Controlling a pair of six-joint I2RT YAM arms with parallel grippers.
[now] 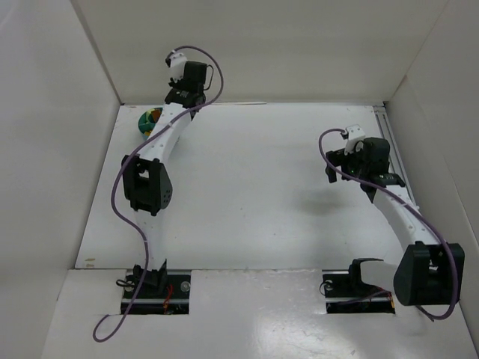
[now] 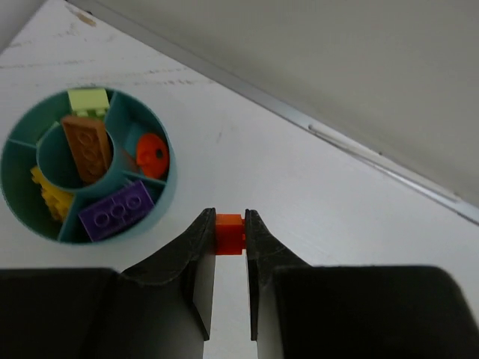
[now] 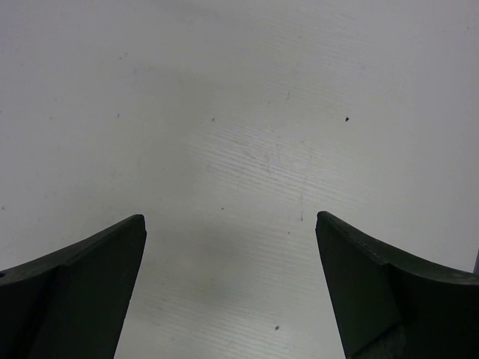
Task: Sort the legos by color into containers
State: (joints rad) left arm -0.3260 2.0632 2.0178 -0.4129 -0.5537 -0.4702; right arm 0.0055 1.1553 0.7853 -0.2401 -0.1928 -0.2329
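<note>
The left claw (image 2: pixel 230 218) is clamped on a small red-orange lego (image 2: pixel 230 233), low in the middle of the left wrist view. The teal tub (image 2: pixel 168 193) stands near, at the left. The right claw (image 3: pixel 228 217) stands wide apart over the white counter (image 3: pixel 239 112).

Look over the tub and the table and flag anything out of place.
Nothing stands out. The tub sits upright, with the bricks inside it split by colour, one colour per compartment, and nothing spilled. The only piece outside it is the red-orange brick pinched in the left gripper, beside the tub.
</note>
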